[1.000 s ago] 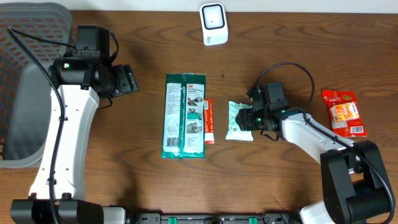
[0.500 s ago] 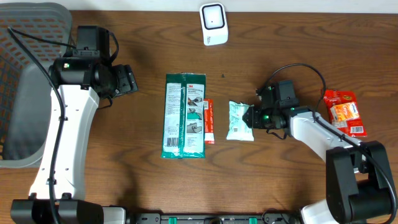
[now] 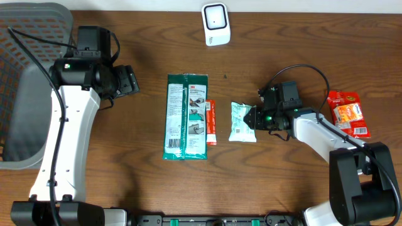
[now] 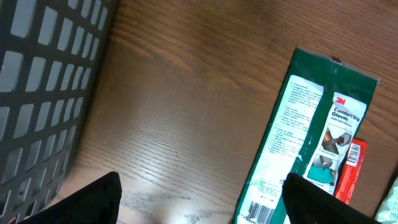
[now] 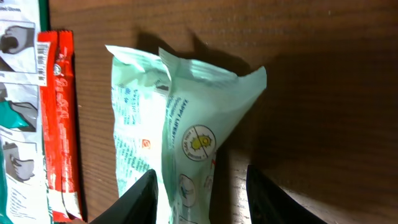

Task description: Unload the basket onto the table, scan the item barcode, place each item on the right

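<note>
A mint-green packet (image 3: 241, 122) lies on the table right of centre, its near end bunched up in the right wrist view (image 5: 180, 118). My right gripper (image 3: 253, 118) is at its right edge. That gripper (image 5: 199, 193) is open, straddling the packet's end: the left finger is against it, and table shows before the right finger. The white barcode scanner (image 3: 215, 24) stands at the back centre. My left gripper (image 3: 129, 81) hovers at the far left, open and empty (image 4: 202, 199).
A green 3M glove pack (image 3: 186, 117) with a barcode at its lower end (image 4: 317, 137) lies mid-table, a thin red packet (image 3: 211, 122) beside it. A red snack pack (image 3: 347, 113) sits at far right. A grey basket (image 3: 25, 81) stands at the left edge.
My right gripper's fingers have narrowed. The left arm has not moved.
</note>
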`<state>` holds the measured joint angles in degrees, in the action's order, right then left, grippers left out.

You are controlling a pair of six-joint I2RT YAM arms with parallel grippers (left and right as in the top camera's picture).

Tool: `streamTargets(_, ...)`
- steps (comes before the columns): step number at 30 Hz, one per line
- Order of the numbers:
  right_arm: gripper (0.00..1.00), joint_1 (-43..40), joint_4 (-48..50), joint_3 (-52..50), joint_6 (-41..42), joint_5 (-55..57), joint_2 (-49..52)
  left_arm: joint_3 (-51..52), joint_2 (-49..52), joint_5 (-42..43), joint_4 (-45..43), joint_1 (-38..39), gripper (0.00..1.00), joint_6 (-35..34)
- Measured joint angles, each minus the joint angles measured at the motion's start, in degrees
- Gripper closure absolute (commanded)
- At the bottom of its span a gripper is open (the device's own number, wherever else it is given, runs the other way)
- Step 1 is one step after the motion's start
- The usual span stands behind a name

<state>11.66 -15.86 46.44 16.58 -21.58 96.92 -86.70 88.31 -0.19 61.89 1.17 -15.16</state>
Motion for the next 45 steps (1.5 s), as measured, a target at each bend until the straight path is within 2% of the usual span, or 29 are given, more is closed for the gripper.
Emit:
streamTargets(6,0.63,0.0,2.0,-1.5,0.4,0.1,0.0,0.0,0.0,0.0,0.0,0.0,0.17,0.0)
streamTargets(9,0.68,0.0,2.0,-1.7,0.5,-0.9,0.0,0.0,0.0,0.0,0.0,0.0,0.17,0.0)
streamTargets(10,0.74,0.0,2.0,-1.8,0.6,-1.3,0.0,0.0,0.0,0.0,0.0,0.0,0.17,0.0)
streamTargets(12,0.8,0.0,2.1,-2.0,0.9,-1.9,0.0,0.0,0.0,0.0,0.0,0.0,0.17,0.0)
streamTargets(17,0.87,0.3,3.3,-2.0,0.9,-2.6,0.0,0.0,0.0,0.0,0.0,0.0,0.17,0.0)
streamTargets(18,0.96,0.3,3.4,-2.1,0.9,-2.6,0.0,0.0,0.0,0.0,0.0,0.0,0.17,0.0)
streamTargets(19,0.99,0.3,3.5,-2.1,0.9,-2.7,0.0,0.0,0.0,0.0,0.0,0.0,0.17,0.0)
streamTargets(28,0.99,-0.8,4.7,-2.1,-0.6,-7.4,-2.5,0.0,0.0,0.0,0.0,0.0,0.17,0.0)
streamTargets(35,0.99,-0.8,0.9,-2.0,-2.5,-9.2,-16.4,0.0,0.0,0.0,0.0,0.0,0.17,0.0)
streamTargets(40,0.99,-0.8,-3.1,-2.0,-4.7,-9.4,-22.2,0.0,0.0,0.0,0.0,0.0,0.17,0.0)
streamTargets(45,0.99,-0.8,-22.9,6.6,-8.8,-5.4,-23.4,0.0,0.0,0.0,-0.1,0.0,0.17,0.0)
